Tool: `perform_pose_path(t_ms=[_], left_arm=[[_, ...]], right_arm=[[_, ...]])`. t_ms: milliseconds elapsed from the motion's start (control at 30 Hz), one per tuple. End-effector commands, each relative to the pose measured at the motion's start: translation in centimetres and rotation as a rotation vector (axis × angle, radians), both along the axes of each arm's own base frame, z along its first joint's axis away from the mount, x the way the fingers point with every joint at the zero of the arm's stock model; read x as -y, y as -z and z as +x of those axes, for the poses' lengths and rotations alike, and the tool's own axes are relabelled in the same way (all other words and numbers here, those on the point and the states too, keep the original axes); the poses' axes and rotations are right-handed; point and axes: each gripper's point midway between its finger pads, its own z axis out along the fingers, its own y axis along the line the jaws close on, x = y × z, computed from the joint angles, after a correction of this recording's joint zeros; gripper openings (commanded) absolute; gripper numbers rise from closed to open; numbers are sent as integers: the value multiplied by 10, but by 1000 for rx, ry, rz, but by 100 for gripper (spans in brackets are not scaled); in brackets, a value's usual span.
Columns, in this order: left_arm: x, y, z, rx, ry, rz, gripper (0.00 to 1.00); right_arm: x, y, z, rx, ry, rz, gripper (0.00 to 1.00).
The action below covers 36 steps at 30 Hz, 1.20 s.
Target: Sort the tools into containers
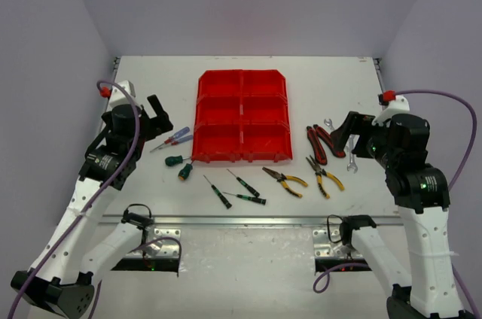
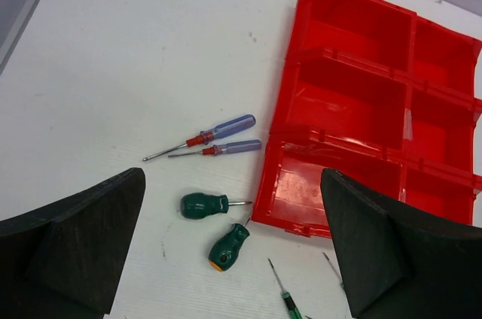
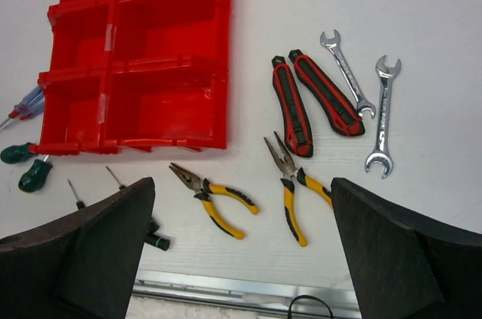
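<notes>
Plainly, the white table (image 1: 339, 78) carries the red bin block (image 1: 242, 116) at its middle, with six open compartments in two columns of three (their red floors in view). The left gripper (image 1: 160, 114) hangs off the block's left side, jaws spread wide and holding nothing. The right gripper (image 1: 343, 135) hangs off its right side, jaws likewise apart and empty.

Right of the block lie two red-and-black utility knives, with two silver wrenches (image 3: 346, 74) just beyond them. Two yellow-handled pliers (image 3: 215, 198) lie off its near right corner. Left of the block lie two blue screwdrivers (image 2: 218, 131), and two stubby green screwdrivers (image 2: 203, 204) sit by its near left corner. Three thin green screwdrivers (image 1: 217, 191) lie along its near side. A narrow strip of white tabletop runs past the block's far edge.
</notes>
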Motion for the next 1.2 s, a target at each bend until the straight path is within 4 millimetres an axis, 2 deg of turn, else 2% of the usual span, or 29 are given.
perform_pose_path(t_ms=[0, 133, 267, 300, 367, 433, 500, 567, 600, 633, 667, 700, 733, 800, 900, 1067, 1167], left_arm=[[1, -8, 6, 56, -6, -5, 100], [3, 2, 10, 28, -1, 2, 100], [0, 3, 8, 28, -7, 14, 100], [-1, 4, 8, 28, -9, 15, 100], [1, 5, 9, 32, 0, 8, 100], [6, 7, 10, 26, 19, 0, 100], [8, 6, 11, 26, 26, -6, 100], [6, 9, 9, 24, 26, 1, 100], [5, 9, 8, 23, 22, 3, 100], [4, 12, 6, 22, 18, 6, 100], [5, 13, 5, 24, 24, 4, 100], [7, 12, 4, 34, 39, -5, 100], [8, 12, 5, 35, 45, -5, 100], [10, 12, 7, 30, 55, -5, 100], [14, 16, 8, 14, 71, -8, 100], [16, 16, 8, 15, 82, -11, 100], [19, 18, 9, 9, 96, -13, 100]], right_arm=[[12, -7, 9, 50, 65, -26, 99], [11, -13, 13, 112, 70, -13, 99], [9, -15, 20, 98, 56, -17, 99], [8, -13, 21, 88, 40, -26, 99], [-4, 2, 32, 56, -28, -14, 99], [-14, 32, 51, -48, -71, 10, 99], [-21, 75, 67, -197, -103, 19, 99], [-18, 121, 83, -347, -137, -55, 99], [-14, 120, 87, -342, -119, -75, 99], [-11, 145, 94, -412, -130, -118, 93], [-11, 153, 102, -445, -138, -136, 88], [-14, 176, 107, -516, -174, -161, 80], [-15, 181, 115, -530, -179, -203, 76], [-10, 205, 127, -582, -161, -269, 73], [-12, 230, 135, -629, -161, -294, 69], [-2, 266, 135, -723, -156, -378, 66], [5, 278, 131, -752, -147, -415, 64]])
